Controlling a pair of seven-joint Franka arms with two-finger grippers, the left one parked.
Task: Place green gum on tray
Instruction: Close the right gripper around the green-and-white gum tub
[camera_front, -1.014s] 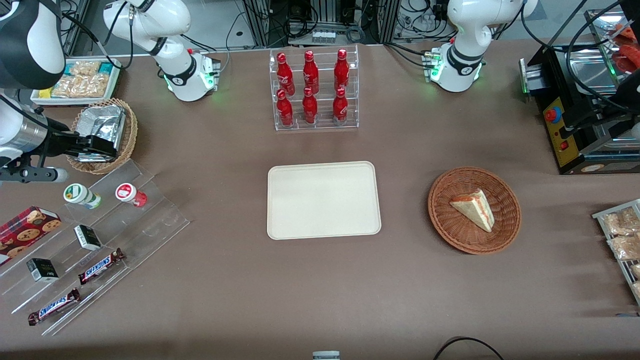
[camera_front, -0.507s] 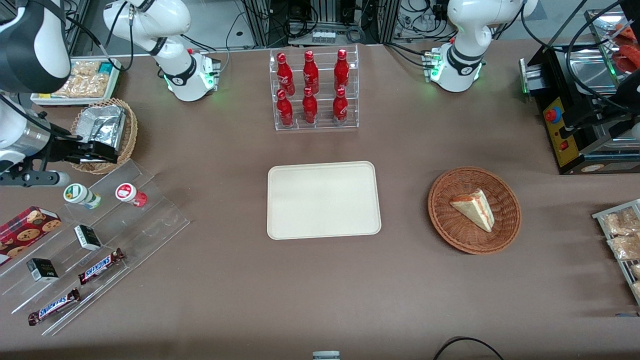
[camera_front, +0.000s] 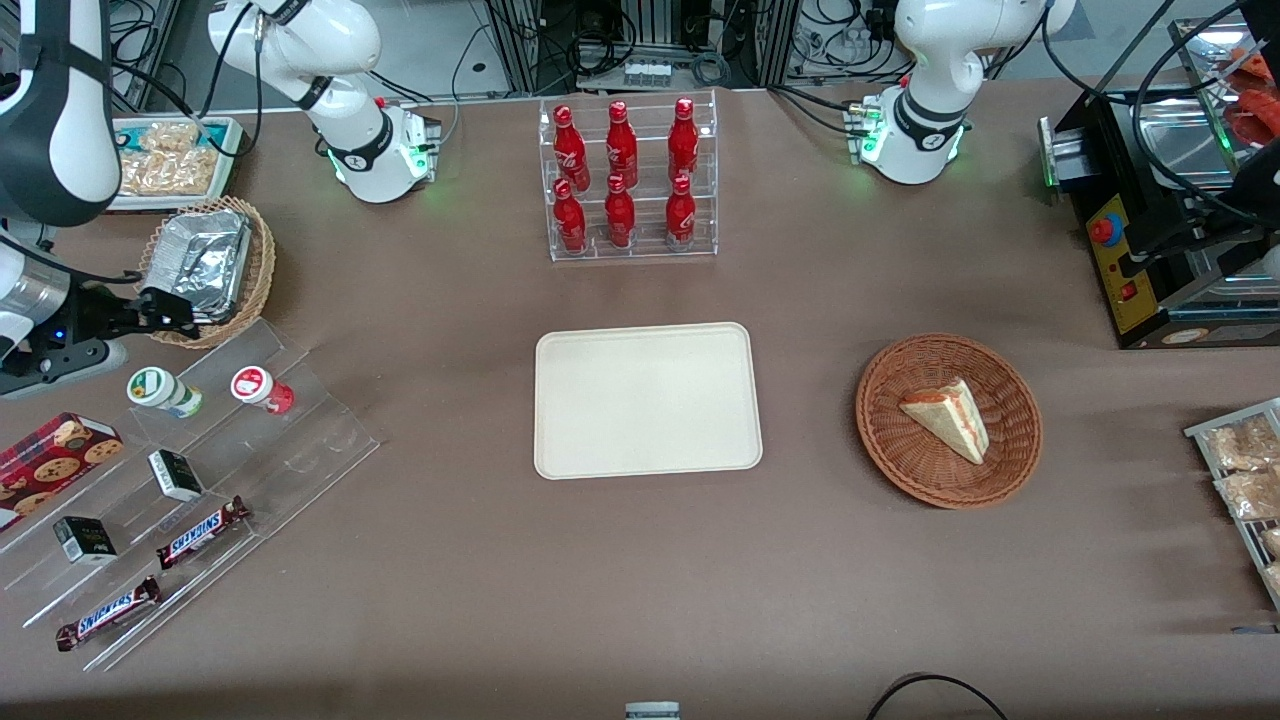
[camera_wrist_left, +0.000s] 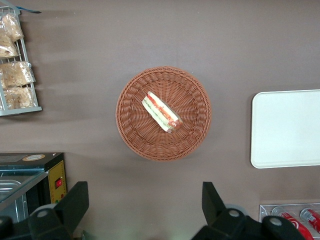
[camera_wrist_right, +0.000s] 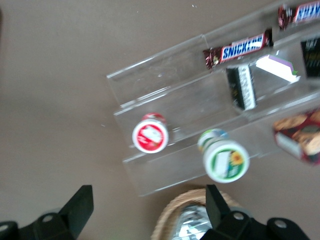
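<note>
Claw spread wide, holding nothing, above green gum on acrylic stand; tray bare.

"SNICKERS" reads on the two brown candy bars lying on the clear acrylic stand; the wrist view shows the same name. The red bottles bear white script, perhaps Coca-Cola, too small to read surely.
</note>
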